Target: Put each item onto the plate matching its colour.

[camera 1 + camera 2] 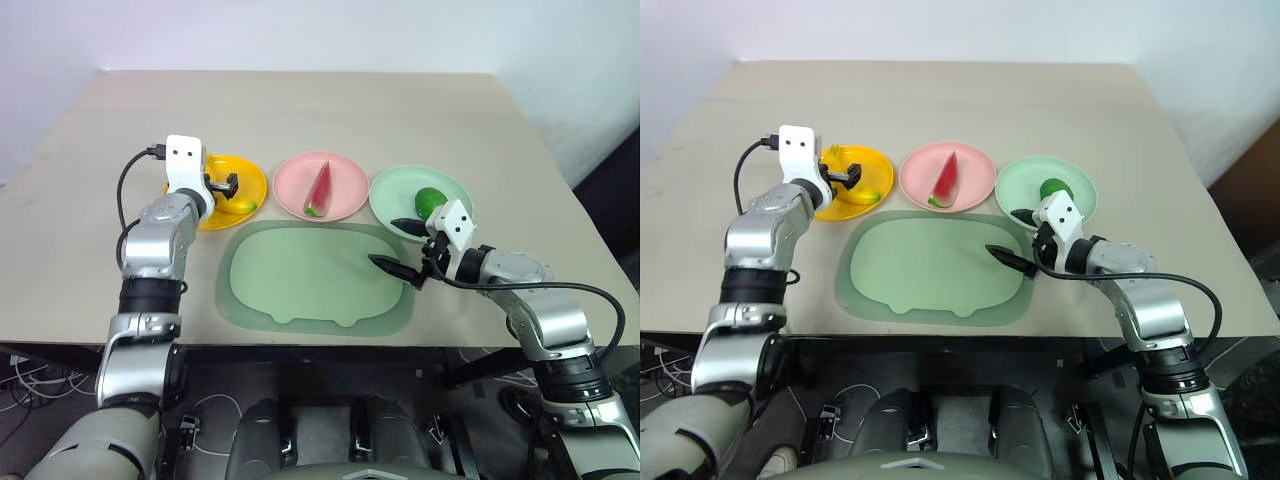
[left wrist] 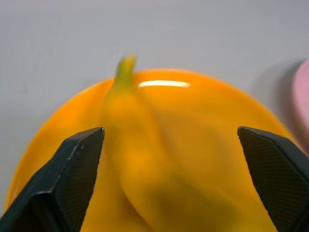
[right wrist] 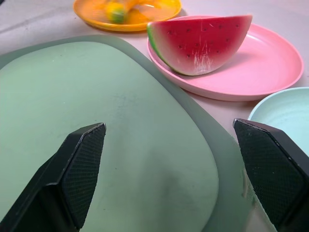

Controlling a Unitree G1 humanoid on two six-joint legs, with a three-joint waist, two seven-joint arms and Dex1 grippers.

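The yellow banana (image 2: 145, 159) lies on the yellow-orange plate (image 1: 252, 176). My left gripper (image 1: 224, 188) hovers over that plate, open, one finger on each side of the banana and clear of it. The red watermelon wedge (image 1: 319, 190) rests on the pink plate (image 1: 350, 186). On the mint green plate (image 1: 398, 190) sits the small round green fruit (image 1: 430, 200). My right gripper (image 1: 400, 247) stands open and empty above the right edge of the green mat, just in front of the mint plate.
A large flat green mat (image 1: 300, 280) lies in front of the three plates, close to the table's near edge. The table (image 1: 300, 110) stretches away behind the plates. The pink plate's rim (image 2: 303, 96) lies right beside the yellow one.
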